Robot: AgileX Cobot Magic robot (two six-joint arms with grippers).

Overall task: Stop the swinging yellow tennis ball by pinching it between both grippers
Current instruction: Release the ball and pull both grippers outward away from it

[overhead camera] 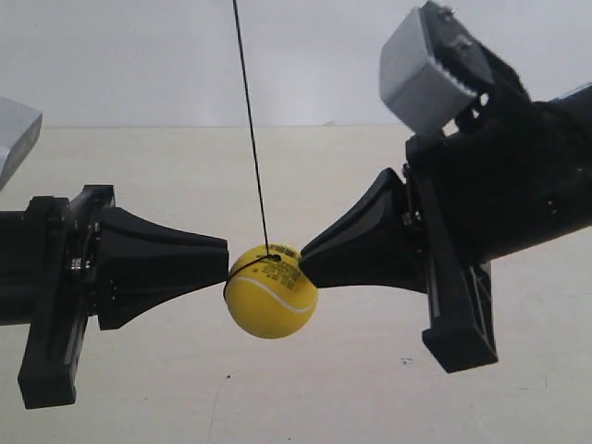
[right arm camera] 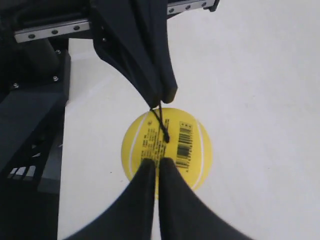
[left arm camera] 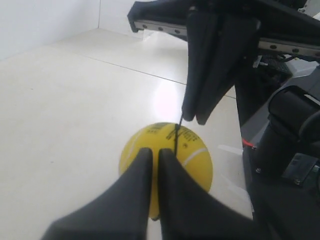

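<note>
Yellow tennis ball (overhead camera: 271, 298) (above table (overhead camera: 370, 388)) flush between left gripper (left arm camera: 155, 153), right gripper (right arm camera: 156, 162) tips

The exterior camera sits low and close, side-on, facing the wall (overhead camera: 139, 55), ball (overhead camera: 271, 303) mid-frame. The left wrist camera peers along the left gripper (left arm camera: 154, 154) at the ball, very near, right gripper (left arm camera: 195, 120) opposite. The right wrist camera mirrors it. All share the ball.

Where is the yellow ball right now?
In the exterior view, the yellow tennis ball hangs mid-frame on a black string, held between the tips of the gripper at the view's left and the gripper at its right.
</note>
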